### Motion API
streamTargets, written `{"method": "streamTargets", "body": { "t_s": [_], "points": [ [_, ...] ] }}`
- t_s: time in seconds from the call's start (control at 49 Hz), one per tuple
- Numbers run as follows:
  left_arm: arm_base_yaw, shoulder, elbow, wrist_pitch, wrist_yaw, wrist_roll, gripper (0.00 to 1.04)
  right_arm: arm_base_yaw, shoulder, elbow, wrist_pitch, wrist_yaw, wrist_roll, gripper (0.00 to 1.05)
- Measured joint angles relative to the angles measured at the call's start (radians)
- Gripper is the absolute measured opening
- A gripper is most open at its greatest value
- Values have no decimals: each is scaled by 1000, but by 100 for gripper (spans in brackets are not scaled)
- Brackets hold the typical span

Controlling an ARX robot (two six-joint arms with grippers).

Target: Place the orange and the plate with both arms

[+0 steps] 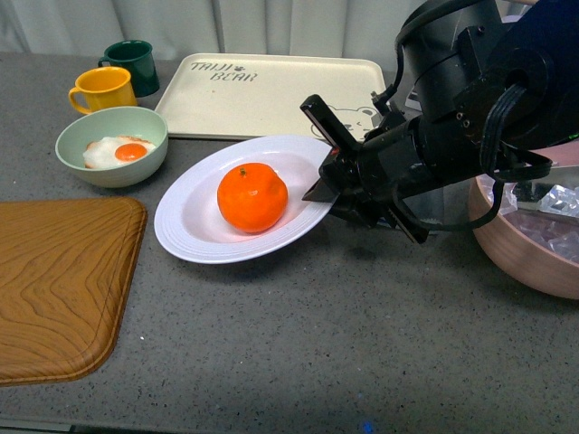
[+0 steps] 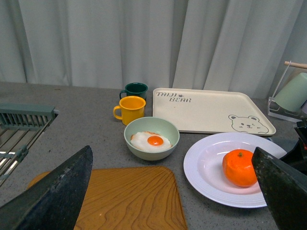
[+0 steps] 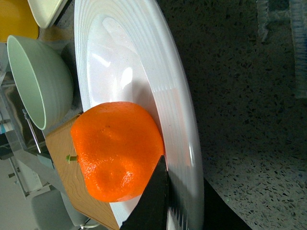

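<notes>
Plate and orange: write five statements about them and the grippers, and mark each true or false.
The orange lies in the plate. True.
The plate stands on the wooden board. False: it stands on the grey table beside the board.
The left gripper is open and empty. True.
The green bowl holds a second orange. False: it holds a fried egg.
The right gripper is at the plate's rim. True.

Bulky glossy black right arm (image 1: pixel 452 99), looped black cables (image 1: pixel 503 154), tapered dark right gripper (image 1: pixel 321 181).
</notes>
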Motion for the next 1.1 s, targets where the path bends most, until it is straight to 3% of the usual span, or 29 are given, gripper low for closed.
{"method": "streamTargets", "body": {
  "t_s": [0.245, 0.408, 0.592, 0.837, 1.0, 1.102],
  "points": [
    [0, 0, 0, 0, 0, 0, 98, -18, -22, -93, 259, -20, 23, 4],
    [0, 0, 0, 0, 0, 0, 98, -48, -29, -29, 301, -57, 45, 4],
    [0, 0, 0, 0, 0, 0, 98, -55, 69, 219, 175, -81, 37, 4],
    [0, 0, 0, 0, 0, 0, 98, -56, 384, 736, -90, -83, 20, 4],
    [0, 0, 0, 0, 0, 0, 98, -57, 630, 1225, -385, -57, -6, 4],
    [0, 0, 0, 0, 0, 0, 98, -62, 730, 1398, -478, -51, -6, 4]
  ]
}}
